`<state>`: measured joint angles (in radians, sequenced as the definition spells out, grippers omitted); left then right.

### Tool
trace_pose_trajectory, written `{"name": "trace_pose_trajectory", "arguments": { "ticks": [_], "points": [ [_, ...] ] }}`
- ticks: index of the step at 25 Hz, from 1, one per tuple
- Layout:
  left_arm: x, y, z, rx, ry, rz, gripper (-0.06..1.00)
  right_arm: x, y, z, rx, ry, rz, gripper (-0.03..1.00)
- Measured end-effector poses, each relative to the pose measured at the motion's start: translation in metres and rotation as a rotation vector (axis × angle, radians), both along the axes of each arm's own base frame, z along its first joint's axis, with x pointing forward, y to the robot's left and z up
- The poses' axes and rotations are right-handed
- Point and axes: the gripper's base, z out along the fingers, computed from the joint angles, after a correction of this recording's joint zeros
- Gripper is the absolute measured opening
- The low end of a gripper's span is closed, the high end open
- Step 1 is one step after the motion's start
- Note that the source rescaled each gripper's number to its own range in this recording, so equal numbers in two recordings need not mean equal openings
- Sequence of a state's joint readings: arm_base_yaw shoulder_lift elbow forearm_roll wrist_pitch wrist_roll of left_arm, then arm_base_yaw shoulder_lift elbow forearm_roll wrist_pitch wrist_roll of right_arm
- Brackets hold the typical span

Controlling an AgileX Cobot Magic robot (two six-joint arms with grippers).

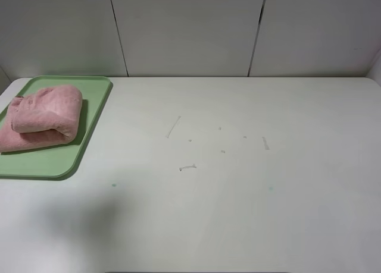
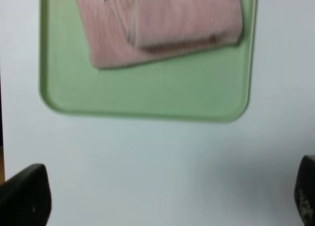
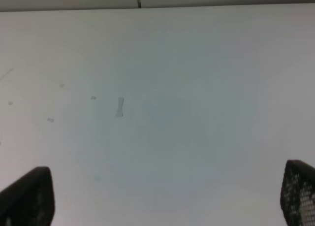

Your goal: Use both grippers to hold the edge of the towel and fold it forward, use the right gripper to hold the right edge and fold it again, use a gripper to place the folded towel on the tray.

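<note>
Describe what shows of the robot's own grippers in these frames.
Only fingertips show. The left gripper has two black, rounded fingertips. The right gripper has matching black fingertips, one with a fine dotted texture. No arms, cables or markings are visible.

Only the fingertips show, nothing else of the arms. Left gripper (image 2: pixel 162 196): two black, rounded, blocky fingers (image 2: pixel 24 195), matte w/ a few pale specks, blurred. Right gripper (image 3: pixel 162 196): same black fingers (image 3: pixel 27 196), one w/ a fine mesh-like dotted texture on its face; no cables, screws or markings visible.
</note>
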<state>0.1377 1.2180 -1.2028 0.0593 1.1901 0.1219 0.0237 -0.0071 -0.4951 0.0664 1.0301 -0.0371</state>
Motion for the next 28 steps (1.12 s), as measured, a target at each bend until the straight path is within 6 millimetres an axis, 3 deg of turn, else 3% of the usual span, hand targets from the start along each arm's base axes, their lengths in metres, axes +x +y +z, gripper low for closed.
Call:
{"name": "trace_pose_trajectory", "arguments": {
  "ticks": [10,18,23,28],
  "points": [
    [-0.112,-0.019,-0.022,-0.019,-0.123,-0.018,1.00,0.000,0.000,0.000,0.000,0.000,0.000,1.00],
    [-0.194,-0.035,-0.040,-0.022,-0.397,-0.039,1.00,0.000,0.000,0.000,0.000,0.000,0.000,1.00],
    [-0.225,-0.040,-0.047,-0.019,-0.547,-0.076,1.00,0.000,0.000,0.000,0.000,0.000,0.000,1.00],
    [-0.232,-0.039,-0.063,-0.041,-0.654,-0.173,1.00,0.000,0.000,0.000,0.000,0.000,0.000,1.00]
  ]
}}
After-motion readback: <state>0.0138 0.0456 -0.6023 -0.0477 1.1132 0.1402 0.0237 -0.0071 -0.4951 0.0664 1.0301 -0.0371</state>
